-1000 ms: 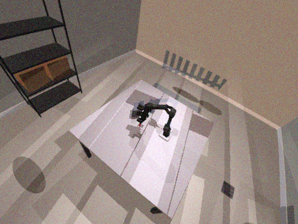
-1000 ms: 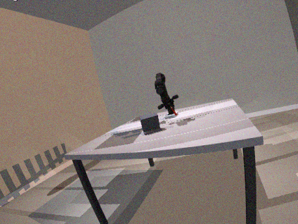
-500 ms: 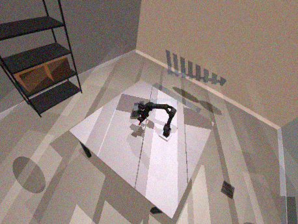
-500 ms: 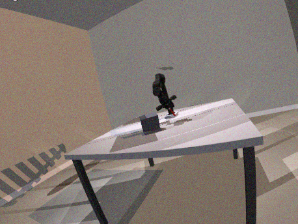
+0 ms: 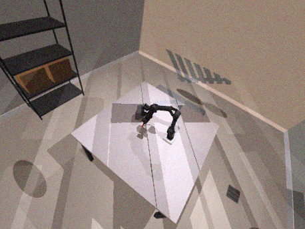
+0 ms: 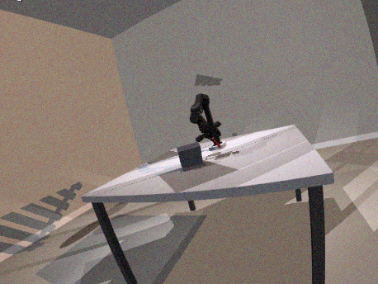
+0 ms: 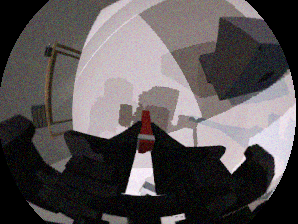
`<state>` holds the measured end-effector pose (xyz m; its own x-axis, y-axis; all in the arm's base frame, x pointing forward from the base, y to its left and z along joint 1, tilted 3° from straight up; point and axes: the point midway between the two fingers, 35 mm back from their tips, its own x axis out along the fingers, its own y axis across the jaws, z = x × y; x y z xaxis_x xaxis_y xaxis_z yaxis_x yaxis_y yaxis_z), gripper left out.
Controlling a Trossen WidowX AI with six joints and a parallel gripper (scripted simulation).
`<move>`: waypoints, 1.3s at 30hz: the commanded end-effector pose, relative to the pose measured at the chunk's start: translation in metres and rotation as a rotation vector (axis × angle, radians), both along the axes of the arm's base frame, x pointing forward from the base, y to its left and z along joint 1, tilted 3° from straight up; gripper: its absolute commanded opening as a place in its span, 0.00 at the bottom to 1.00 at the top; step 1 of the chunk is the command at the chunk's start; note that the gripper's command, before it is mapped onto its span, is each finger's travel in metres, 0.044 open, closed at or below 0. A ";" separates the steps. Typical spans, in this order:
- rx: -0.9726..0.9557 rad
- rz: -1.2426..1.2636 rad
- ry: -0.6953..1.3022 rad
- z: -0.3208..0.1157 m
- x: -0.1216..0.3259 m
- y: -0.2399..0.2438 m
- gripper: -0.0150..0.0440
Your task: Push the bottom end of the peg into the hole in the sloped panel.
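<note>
The red peg (image 5: 142,126) (image 6: 217,143) (image 7: 145,120) has a light band near the fingers and is held at a tilt above the table. My gripper (image 5: 144,123) (image 6: 214,139) (image 7: 145,139) is shut on the peg, whose free end sticks out beyond the fingertips. The dark block with the sloped panel (image 5: 138,115) (image 6: 191,157) (image 7: 244,56) stands on the table, apart from the peg. It is at the upper right in the wrist view. I cannot make out the hole clearly in any view.
The white table (image 5: 126,166) (image 6: 289,165) carries the arm's base (image 5: 170,134) on a small light plate. Shadows of the arm and bands of light cross the table top. A black shelf rack (image 5: 43,54) with wooden boxes stands off the table, at the left in the top view.
</note>
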<state>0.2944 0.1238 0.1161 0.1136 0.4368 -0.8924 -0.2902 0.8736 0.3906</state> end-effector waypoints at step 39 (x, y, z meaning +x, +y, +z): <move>0.133 0.061 -0.176 0.000 0.023 -0.040 0.25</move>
<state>0.3171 0.0860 0.1168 0.2238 0.5490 -0.8053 -0.4020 0.8047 0.4368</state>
